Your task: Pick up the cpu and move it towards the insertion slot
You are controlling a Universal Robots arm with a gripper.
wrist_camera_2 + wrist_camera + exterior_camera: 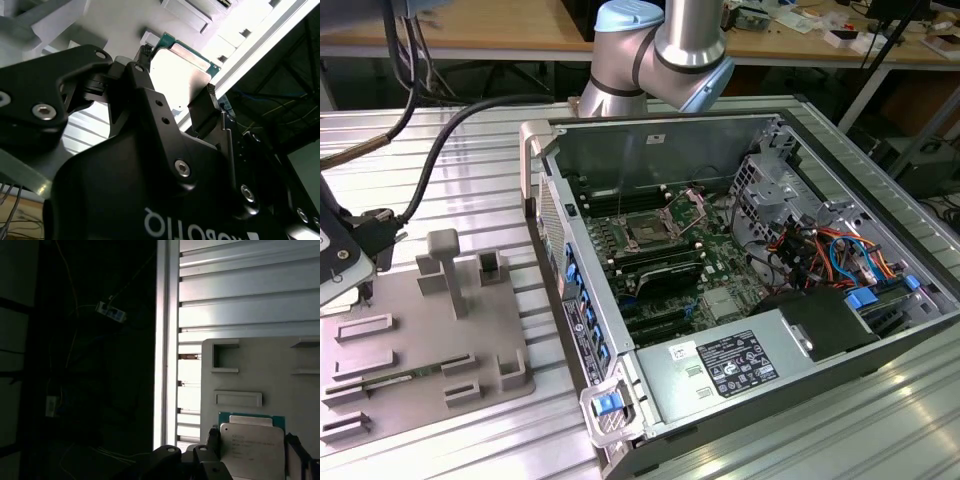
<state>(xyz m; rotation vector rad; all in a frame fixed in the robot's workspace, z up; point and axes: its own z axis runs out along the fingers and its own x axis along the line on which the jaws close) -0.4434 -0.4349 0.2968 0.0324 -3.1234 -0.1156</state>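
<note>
The cpu [185, 85] is pinched by the tool [178, 72] over the grey tray [260, 365]; the insertion slot [648, 232] is seen well apart in the computer [650, 150].

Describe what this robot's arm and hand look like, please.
The arm is a silvery metal tube with pale blue rounded joint caps. The hand is matte black, built of angular linked plates with silver bolt heads and white lettering.

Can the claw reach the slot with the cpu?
Probably yes. The claw grips the cpu. The case is open on top, and the clamp plate looks lifted, leaving the slot bare.
</note>
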